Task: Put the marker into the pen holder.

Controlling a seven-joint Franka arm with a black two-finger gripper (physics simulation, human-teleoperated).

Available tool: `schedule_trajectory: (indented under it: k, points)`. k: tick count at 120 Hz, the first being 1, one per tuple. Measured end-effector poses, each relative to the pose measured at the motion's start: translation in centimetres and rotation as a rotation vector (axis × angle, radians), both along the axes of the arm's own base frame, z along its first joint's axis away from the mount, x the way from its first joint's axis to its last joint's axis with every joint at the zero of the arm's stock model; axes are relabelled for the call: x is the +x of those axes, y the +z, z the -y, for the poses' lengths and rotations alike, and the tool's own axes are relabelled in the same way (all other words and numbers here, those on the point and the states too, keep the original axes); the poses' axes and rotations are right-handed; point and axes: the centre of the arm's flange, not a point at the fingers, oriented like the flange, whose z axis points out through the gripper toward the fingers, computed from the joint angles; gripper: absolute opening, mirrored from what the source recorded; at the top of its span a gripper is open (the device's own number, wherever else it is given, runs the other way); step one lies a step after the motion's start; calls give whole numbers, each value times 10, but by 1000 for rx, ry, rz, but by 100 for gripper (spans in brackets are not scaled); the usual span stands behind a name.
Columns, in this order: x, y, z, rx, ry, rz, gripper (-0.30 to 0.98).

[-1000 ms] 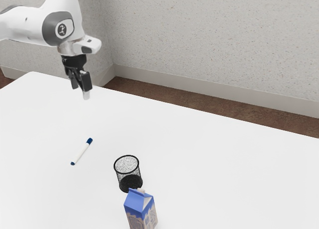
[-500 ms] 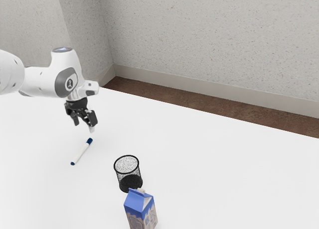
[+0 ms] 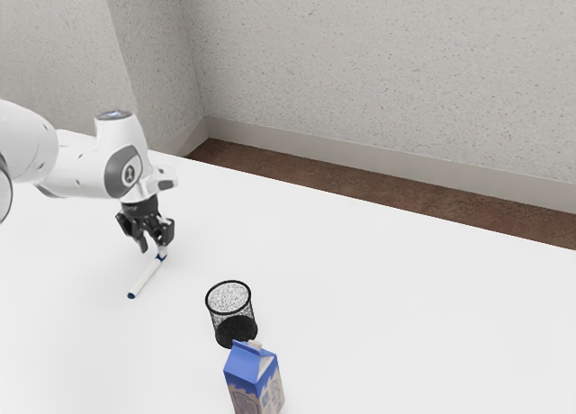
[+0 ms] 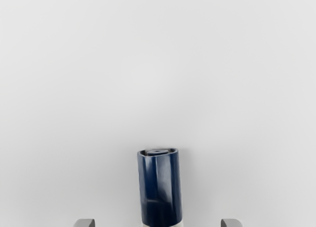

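Gripper (image 3: 152,248) is low over the table (image 3: 378,297), at the capped end of the marker (image 3: 147,278). Its two fingers are spread, one to each side of the marker. In the wrist view, the dark blue cap (image 4: 160,192) lies between the grey fingertips (image 4: 85,223), with a visible gap on both sides; neither fingertip touches it. A narrow band of the white barrel (image 4: 175,225) shows next to the cap. The marker lies flat on the table, on the exterior view's left of the pen holder (image 3: 234,331) and apart from it. The blue tip of its other end points away from the gripper.

The pen holder is a round black mesh cup with a dark base, standing upright with its mouth up. A blue and white carton (image 3: 247,367) with a gabled top stands upright near it, on the side closer to the exterior camera. Whether the carton and the pen holder touch cannot be told from this angle. The white arm (image 3: 76,173) enters from the exterior view's left, its hand directed down at the table. Behind the table are a speckled pale wall (image 3: 387,63) and a brown floor (image 3: 360,182).
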Motion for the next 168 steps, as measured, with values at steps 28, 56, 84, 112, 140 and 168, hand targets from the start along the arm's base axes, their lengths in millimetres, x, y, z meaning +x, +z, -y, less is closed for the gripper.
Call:
schedule_trajectory:
  k: [28,56,84,112,140,168]
  points:
    - [0,-17,3,9,30,-22,24]
    - [-1,-27,3,12,58,-31,22]
    - [-1,-28,2,23,69,-31,3]
    - [-8,87,62,51,-15,119,-7]
    - [-36,165,144,37,-117,234,-10]
    - [-63,200,215,8,-219,273,-10]
